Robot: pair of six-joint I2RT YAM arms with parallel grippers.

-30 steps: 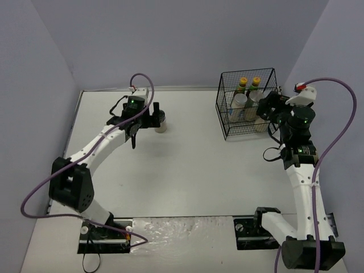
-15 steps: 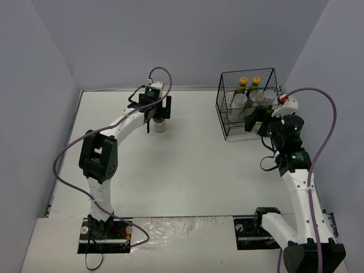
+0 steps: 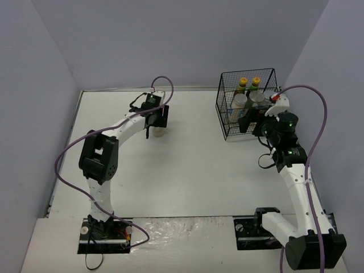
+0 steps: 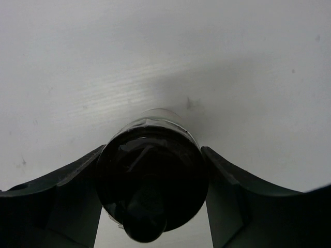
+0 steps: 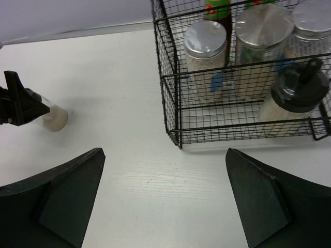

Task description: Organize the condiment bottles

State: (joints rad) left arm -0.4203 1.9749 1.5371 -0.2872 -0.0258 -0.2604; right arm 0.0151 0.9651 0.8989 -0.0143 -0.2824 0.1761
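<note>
Left gripper (image 4: 153, 151) has just closed, seemingly pinching the lone shaker (image 4: 150, 170) at lower centre of its view; right gripper (image 5: 164, 153) spread; short carry toward the table's middle and release there likely next.

A: How many bottles does the wire basket (image 5: 170, 76) hold?
B: Six: three silver-lidded jars (image 5: 205, 39), two yellow-capped sauce bottles (image 3: 243, 81), one black-capped shaker (image 5: 300, 85).
A: And outside it?
B: A second shaker (image 5: 56, 119), also black-capped. That makes seven bottles in all, two of them shakers, and a single basket.
</note>
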